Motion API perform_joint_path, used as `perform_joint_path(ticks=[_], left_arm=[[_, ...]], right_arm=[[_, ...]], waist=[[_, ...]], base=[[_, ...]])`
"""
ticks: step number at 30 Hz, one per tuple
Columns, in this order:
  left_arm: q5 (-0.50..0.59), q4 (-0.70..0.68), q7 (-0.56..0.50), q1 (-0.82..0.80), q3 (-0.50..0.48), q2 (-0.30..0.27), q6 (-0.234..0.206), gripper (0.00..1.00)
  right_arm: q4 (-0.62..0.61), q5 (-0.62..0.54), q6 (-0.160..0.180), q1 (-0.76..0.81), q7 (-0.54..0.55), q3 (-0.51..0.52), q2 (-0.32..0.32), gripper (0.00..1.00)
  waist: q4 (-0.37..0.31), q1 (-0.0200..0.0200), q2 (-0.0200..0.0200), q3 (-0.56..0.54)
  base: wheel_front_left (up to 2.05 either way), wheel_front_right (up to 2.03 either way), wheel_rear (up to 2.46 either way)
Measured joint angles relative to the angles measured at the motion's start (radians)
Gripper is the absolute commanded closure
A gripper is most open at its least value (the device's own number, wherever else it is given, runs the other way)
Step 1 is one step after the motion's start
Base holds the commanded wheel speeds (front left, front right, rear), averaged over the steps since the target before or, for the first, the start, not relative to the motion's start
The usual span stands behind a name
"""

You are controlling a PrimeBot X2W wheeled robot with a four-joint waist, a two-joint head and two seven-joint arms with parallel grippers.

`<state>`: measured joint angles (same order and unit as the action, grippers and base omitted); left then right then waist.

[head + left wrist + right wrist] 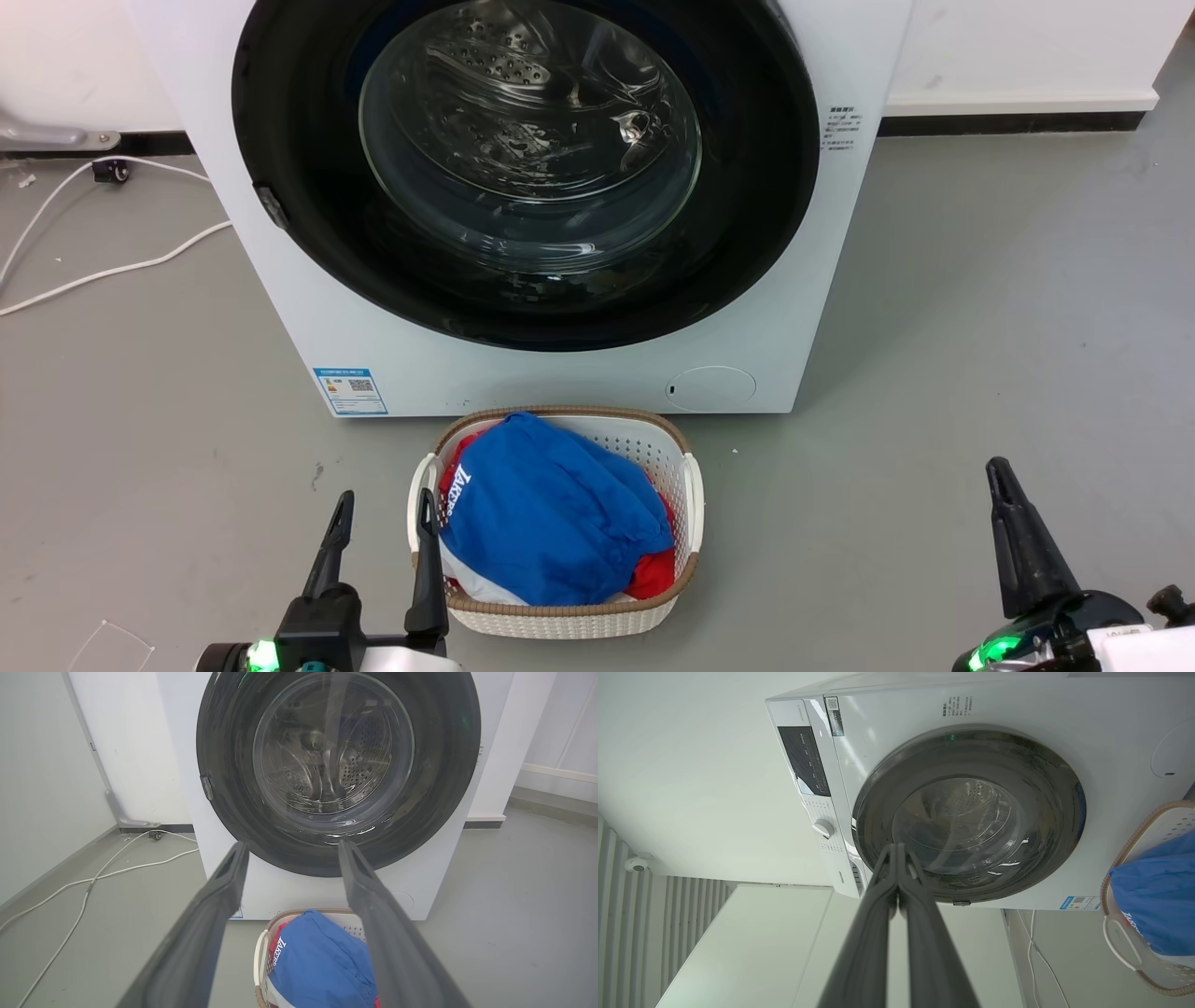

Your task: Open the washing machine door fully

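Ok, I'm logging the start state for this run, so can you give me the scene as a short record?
door: shut against machine
tab: grey, on door's left edge
left jaws: open, empty, clear of door
right jaws: shut, empty, clear of door
basket: on floor before machine, blue and red clothes inside
cable: white, on floor left of machine

washing machine door [527,168] top cut off, blue label [350,390] print unreadable
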<state>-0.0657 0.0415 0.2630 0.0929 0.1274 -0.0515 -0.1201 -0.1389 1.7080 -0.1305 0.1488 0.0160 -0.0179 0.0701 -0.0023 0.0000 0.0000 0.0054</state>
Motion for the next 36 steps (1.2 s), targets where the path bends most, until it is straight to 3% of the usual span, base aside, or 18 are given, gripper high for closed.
perform_joint_path(ticks=[19, 23, 28, 36], left_arm=[[0.011, -0.006, 0.000, -0.024, 0.007, 0.000, -0.004, 0.00], [0.015, -0.008, 0.000, -0.050, 0.016, 0.000, -0.003, 0.00], [0.017, -0.018, 0.000, -0.113, 0.027, 0.000, -0.003, 0.00], [0.017, -0.041, 0.000, -0.215, 0.040, 0.000, 0.005, 0.00]], right_arm=[[0.057, 0.001, 0.000, -0.049, 0.027, 0.102, -0.019, 1.00], [0.113, -0.008, 0.000, -0.156, 0.044, 0.161, -0.013, 1.00], [0.221, -0.011, 0.000, -0.382, 0.108, 0.230, 0.051, 1.00], [0.403, -0.073, 0.000, -0.720, 0.188, 0.214, 0.161, 1.00]], waist=[[0.016, 0.0000, 0.0000, 0.042], [0.023, 0.0000, 0.0000, 0.080], [0.033, 0.0000, 0.0000, 0.152], [0.044, 0.0002, 0.0000, 0.279]], base=[[0.00, 0.00, 0.00], [0.00, 0.00, 0.00], [0.00, 0.00, 0.00], [0.00, 0.00, 0.00]])
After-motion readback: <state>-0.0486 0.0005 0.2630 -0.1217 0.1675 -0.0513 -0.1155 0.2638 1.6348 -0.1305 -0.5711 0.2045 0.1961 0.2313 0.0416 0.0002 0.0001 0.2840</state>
